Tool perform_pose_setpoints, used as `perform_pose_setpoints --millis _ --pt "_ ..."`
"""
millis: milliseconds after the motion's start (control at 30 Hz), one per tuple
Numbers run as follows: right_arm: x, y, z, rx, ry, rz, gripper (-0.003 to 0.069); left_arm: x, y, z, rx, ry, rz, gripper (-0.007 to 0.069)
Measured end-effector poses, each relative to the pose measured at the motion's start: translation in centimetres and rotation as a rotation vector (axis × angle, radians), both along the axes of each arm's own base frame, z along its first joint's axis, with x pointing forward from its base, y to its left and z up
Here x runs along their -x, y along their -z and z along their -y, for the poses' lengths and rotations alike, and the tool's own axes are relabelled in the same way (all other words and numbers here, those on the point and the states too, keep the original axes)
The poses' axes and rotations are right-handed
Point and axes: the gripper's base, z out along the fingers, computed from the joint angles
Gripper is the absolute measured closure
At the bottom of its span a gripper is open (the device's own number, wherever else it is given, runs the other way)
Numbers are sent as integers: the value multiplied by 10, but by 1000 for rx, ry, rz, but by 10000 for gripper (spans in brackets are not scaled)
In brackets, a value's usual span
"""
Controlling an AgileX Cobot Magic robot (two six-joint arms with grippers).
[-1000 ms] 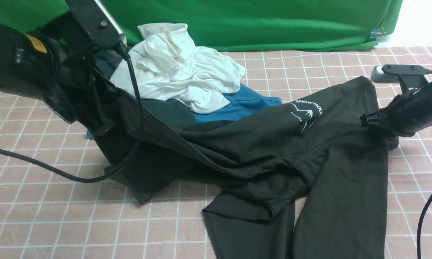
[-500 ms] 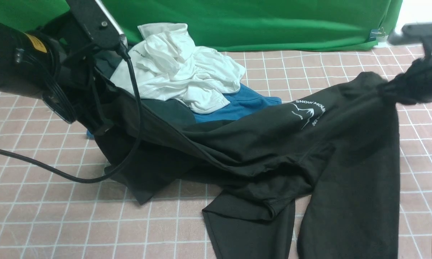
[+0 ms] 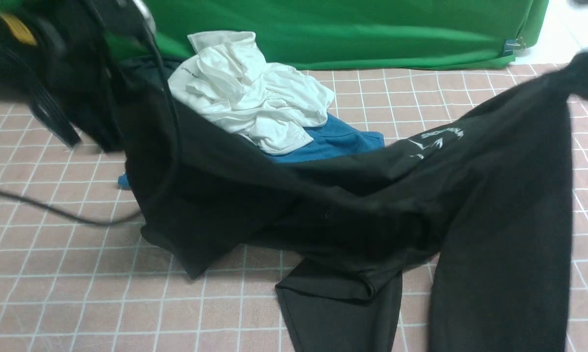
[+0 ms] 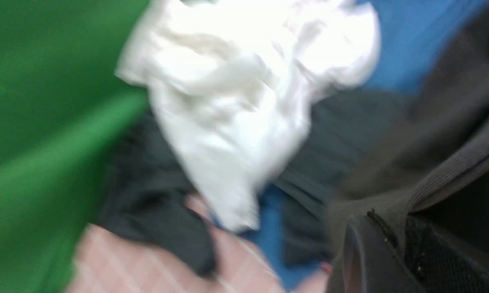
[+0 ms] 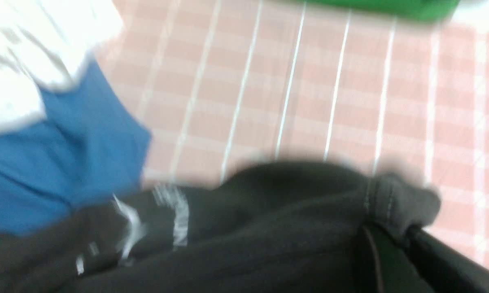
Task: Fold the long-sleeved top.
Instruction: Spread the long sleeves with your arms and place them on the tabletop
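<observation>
The long-sleeved top (image 3: 352, 210), black with a small white print (image 3: 438, 139), hangs stretched between my two grippers, its sleeves and lower part still trailing on the checked cloth. At the upper left, my left gripper (image 3: 120, 105) is shut on its ribbed hem; in the left wrist view the hem (image 4: 452, 171) runs into the shut left gripper (image 4: 395, 232). High at the right edge, my right gripper (image 3: 585, 73) is shut on a stitched corner, seen bunched at the right gripper (image 5: 403, 238). Both arms are blurred.
A crumpled white shirt (image 3: 255, 93) lies on a blue garment (image 3: 338, 142) behind the top, with a dark tee (image 4: 147, 195) beside them. A green backdrop (image 3: 352, 29) closes the far side. A black cable (image 3: 44, 210) trails over the pink checked cloth (image 3: 79, 293).
The right gripper shut on the top's corner and carried it up and to the right. The left arm has lifted its end too. The top is now pulled tauter and higher.
</observation>
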Motion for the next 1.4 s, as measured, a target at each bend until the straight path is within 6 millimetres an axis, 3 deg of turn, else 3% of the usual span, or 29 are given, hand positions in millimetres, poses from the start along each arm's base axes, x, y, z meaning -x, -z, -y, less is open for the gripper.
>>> perform_pose_setpoints --millis 67,100,133,200,233,333,433,800,1000,1167,1400 --pt "7 -18 1 2 -2 42 603 2 -16 -1 1 -1 49 613" --pt "20 -54 1 6 -6 124 603 5 -42 -2 2 -2 113 613" --pt "22 -58 1 7 -6 134 603 5 -42 -2 2 -2 113 613" --pt "35 -90 1 14 -15 210 603 10 -68 -4 1 -5 170 613" --pt "48 -118 -1 20 -24 278 603 15 -86 -6 0 -7 208 613" --pt "61 -144 -3 26 -35 340 603 22 -106 -8 -6 -14 264 613" --pt "79 -185 -4 36 -44 448 603 33 -135 -15 -51 -42 351 613" --pt "136 -268 -7 48 -24 699 603 58 -182 -34 -149 -166 515 613" --pt "166 -292 -7 68 -6 771 603 63 -191 -37 -141 -189 548 613" --pt "174 -292 -7 87 -12 727 603 64 -187 -37 -93 -200 499 613" --pt "149 -244 -7 88 -48 398 603 47 -136 -27 -43 -160 198 613"
